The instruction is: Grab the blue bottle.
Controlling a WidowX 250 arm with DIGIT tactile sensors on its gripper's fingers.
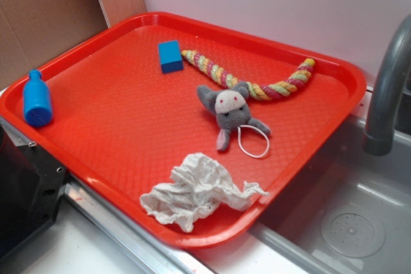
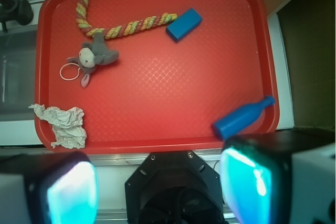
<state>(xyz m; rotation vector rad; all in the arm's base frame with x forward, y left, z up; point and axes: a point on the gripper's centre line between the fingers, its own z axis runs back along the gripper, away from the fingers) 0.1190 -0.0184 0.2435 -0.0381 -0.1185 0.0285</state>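
Nothing grabbed yet — blue bottle lying untouched at the red tray edge; tool spread wide, empty, well above — descent and grasp all remaining.

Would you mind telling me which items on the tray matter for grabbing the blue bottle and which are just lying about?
Belongs to the job:
- blue bottle, lying at the tray's edge
- gripper, open, holding nothing

Just lying about:
- blue block
- braided rope
- plush mouse
- crumpled cloth
- red tray that carries them all
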